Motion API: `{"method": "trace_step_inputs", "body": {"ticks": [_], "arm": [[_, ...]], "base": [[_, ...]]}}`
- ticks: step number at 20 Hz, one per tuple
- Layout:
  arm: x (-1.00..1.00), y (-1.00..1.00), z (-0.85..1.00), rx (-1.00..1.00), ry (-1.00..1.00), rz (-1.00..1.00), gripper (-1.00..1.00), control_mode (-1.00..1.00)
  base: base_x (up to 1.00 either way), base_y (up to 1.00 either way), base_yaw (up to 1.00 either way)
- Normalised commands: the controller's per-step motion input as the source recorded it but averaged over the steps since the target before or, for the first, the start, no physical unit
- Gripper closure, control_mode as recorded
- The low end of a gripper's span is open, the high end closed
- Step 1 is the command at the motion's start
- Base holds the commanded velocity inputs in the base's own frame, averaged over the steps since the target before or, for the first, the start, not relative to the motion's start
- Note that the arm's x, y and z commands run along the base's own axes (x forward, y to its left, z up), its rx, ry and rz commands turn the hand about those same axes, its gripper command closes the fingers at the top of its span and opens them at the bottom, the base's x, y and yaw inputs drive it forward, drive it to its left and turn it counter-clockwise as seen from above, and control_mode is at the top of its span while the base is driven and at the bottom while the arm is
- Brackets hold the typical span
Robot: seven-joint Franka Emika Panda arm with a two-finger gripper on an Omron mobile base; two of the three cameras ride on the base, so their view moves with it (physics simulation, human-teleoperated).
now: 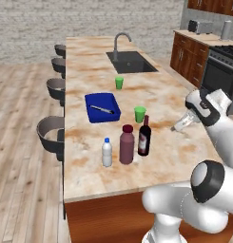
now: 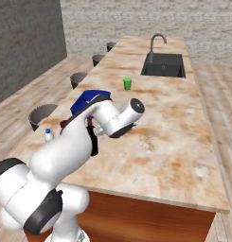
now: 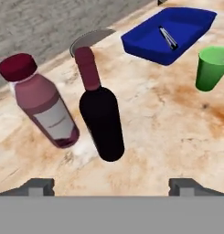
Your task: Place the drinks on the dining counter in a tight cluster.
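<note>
A: Left to right on the surface (image 1: 160,102), near edge?
B: Water bottle (image 1: 107,152), juice bottle (image 1: 127,144), wine bottle (image 1: 144,136). All upright, close together in a row, each just beside the next.

A: Around them?
B: Blue tray (image 1: 102,107) at 11 o'clock from the juice bottle. Green cup (image 1: 140,114) at 12 o'clock from the wine bottle. Second green cup (image 1: 119,82) farther back, toward the sink (image 1: 131,61).

A: Fingers (image 3: 111,186)?
B: Spread wide, holding nothing. Wine bottle stands ahead, apart from both tips.
</note>
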Motion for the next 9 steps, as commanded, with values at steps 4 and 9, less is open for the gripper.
{"method": "trace_step_inputs", "body": {"ticks": [4,9], "arm": [[-0.7,-0.09,0.15,-0.14,0.29,-0.33,-1.0,-1.0],[-0.88,-0.05,0.33,-0.07,0.21,-0.37,-1.0,-1.0]], "base": [[0.0,0.0,0.0],[0.0,0.0,0.0]]}}
